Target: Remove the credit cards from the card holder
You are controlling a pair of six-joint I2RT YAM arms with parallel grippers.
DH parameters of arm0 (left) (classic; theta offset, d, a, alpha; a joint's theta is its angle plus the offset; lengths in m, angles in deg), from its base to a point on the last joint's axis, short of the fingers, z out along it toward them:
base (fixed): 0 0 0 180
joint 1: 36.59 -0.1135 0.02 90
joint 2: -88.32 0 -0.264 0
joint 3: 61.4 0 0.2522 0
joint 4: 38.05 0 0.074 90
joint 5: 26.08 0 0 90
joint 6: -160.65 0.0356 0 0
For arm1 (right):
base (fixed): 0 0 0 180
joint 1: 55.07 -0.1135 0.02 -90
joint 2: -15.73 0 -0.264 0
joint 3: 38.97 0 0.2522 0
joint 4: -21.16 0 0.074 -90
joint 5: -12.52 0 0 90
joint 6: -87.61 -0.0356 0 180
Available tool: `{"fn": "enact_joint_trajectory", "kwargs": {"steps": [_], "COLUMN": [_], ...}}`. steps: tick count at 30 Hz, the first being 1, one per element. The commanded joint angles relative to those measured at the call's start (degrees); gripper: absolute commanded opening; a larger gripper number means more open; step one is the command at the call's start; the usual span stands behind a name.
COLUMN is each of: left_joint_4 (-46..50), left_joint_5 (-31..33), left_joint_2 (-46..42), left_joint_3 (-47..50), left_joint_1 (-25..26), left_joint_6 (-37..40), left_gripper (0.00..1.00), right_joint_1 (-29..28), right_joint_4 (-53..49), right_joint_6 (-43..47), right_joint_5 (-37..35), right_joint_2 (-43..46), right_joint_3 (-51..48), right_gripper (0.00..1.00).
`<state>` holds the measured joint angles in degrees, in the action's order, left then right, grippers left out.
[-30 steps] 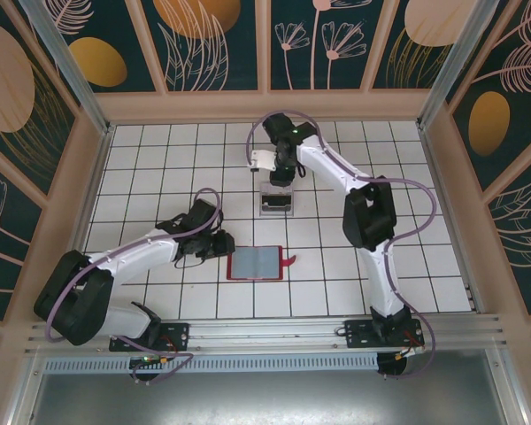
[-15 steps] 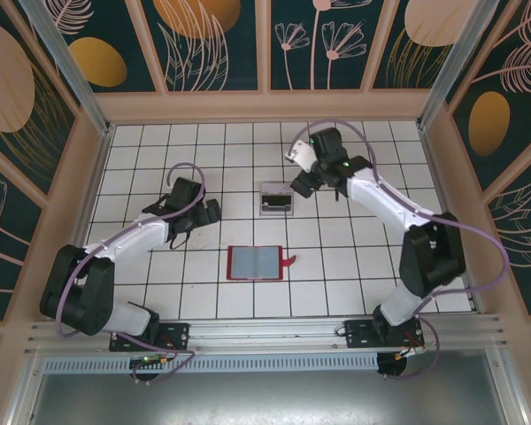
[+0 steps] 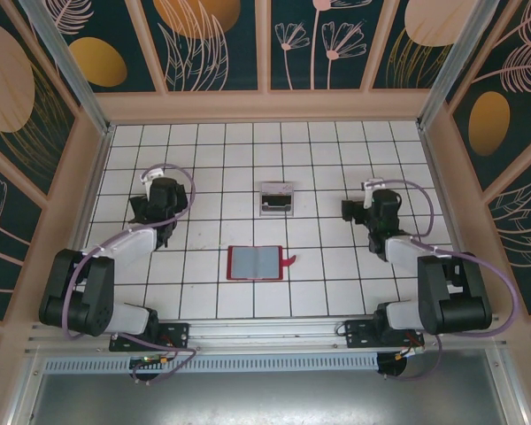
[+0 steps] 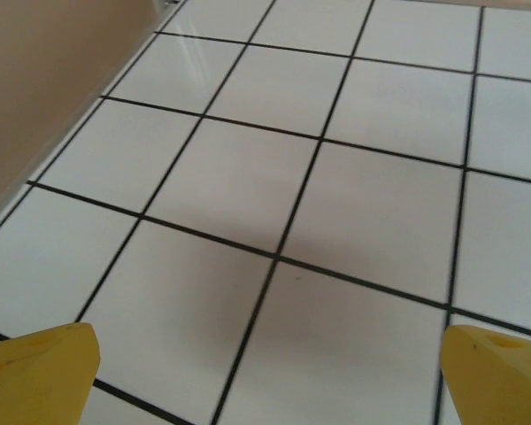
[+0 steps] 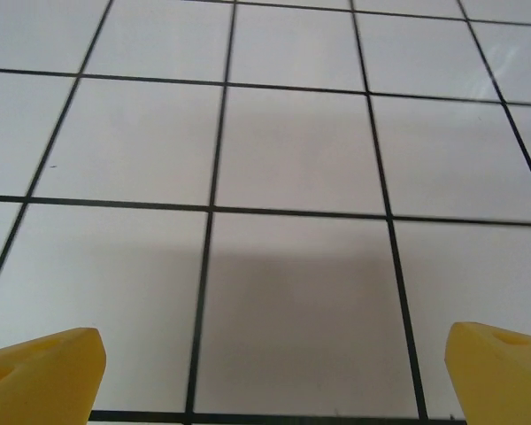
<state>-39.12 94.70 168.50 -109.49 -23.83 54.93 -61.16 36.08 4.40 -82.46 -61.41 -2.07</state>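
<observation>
Wallet (image 3: 255, 262), red and open, lies by the table's (image 3: 336, 292) near edge, seemingly emptied; cards (image 3: 275, 204) sit in a tray (image 3: 275, 185) behind it. Left gripper (image 4: 265, 372) and right gripper (image 5: 270, 372) gape empty. Task looks done.

— Checked the left gripper (image 3: 146, 209)?
— Spread wide, gripping nothing; yellow fingertips (image 4: 40, 367) far apart, one at each side.
— And the right gripper (image 3: 354, 211)?
— Same: wide open, nothing between the yellow fingertips (image 5: 40, 367).
— Pose of the left arm (image 3: 124, 243) and the right arm (image 3: 407, 246)?
— Folded up, with each elbow set behind its pincer and to the outer side, and the wrists tipped downward.
</observation>
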Motion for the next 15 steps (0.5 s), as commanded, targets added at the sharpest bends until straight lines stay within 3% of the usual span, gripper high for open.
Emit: {"fn": "enact_joint_trajectory", "kwargs": {"steps": [1, 4, 6, 7, 12, 15], "left_joint_4": [-21.5, -37.7, -43.4, -45.0, -55.8, -53.7], "left_joint_5": [3.7, 0.9, 0.2, 1.5, -5.2, -12.2], "left_joint_2": [-1.8, -1.6, 0.7, 1.7, 5.0, 5.0], "left_joint_3": [7.3, 14.1, 15.7, 15.8, 19.3, 18.8], "left_joint_1": [-1.0, -2.1, -2.6, -2.7, -6.0, -8.3], "left_joint_6": [7.5, 10.6, 12.4, 12.8, 13.0, 12.2], "left_gripper": [0.98, 0.98, 0.99, 0.99, 0.98, 0.98], "right_joint_1": [1.4, 1.8, 2.1, 3.0, 8.3, 8.1], "right_joint_4": [23.6, 27.8, 34.3, 35.1, 43.8, 42.4], "right_joint_6": [-5.3, -4.8, -3.1, -4.2, -8.1, -7.5], "right_joint_5": [-2.8, -2.8, -1.9, -1.5, 5.3, 6.3], "right_joint_2": [-2.4, -3.9, -5.7, -7.0, -11.0, -11.0], "right_joint_3": [-4.9, -5.4, -7.2, -7.2, -10.4, -9.6], "right_gripper": [0.99, 0.99, 0.99, 0.99, 0.99, 0.99]}}
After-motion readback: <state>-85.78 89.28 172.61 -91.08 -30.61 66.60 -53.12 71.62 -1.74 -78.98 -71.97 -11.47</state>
